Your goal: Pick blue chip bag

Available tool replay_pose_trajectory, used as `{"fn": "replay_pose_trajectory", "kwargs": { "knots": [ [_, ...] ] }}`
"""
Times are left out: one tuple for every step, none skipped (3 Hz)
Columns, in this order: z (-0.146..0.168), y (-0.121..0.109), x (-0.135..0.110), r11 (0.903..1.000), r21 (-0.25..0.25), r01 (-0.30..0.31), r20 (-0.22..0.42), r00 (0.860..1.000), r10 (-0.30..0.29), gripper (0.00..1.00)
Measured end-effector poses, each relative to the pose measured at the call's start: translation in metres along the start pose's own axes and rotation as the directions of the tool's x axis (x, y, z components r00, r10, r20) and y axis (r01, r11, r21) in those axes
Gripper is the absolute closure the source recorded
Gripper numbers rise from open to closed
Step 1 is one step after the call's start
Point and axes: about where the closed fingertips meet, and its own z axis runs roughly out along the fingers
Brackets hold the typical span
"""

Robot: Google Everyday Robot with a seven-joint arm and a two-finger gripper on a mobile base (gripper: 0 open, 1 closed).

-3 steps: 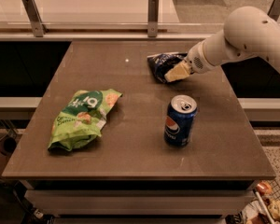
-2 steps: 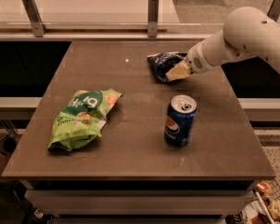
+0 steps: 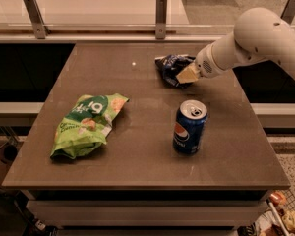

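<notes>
Blue chip bag lies crumpled on the brown table, at about one o'clock from the tabletop's middle. The gripper is against the bag's four o'clock edge, and I cannot tell whether it is clamped on the bag or only touching it. A Pepsi can stands upright at six o'clock from the gripper, and a light-green chip bag lies well apart at eight o'clock.

White arm from the right, wrist angled leftward and down, claw low, mid-scene.
</notes>
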Motion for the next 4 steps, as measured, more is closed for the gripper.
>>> {"fn": "replay_pose_trajectory", "kwargs": {
  "knots": [
    [-0.008,0.004,-0.008,0.9996,-0.026,0.007,0.057,0.998,-0.005,1.0],
    [-0.028,0.004,-0.02,0.9994,-0.034,0.011,0.132,0.991,-0.007,1.0],
    [-0.044,0.004,-0.031,0.9993,-0.029,0.022,0.167,0.986,-0.017,1.0],
    [-0.058,0.005,-0.046,0.9988,-0.021,0.044,0.186,0.982,-0.04,1.0]
  ]
}}
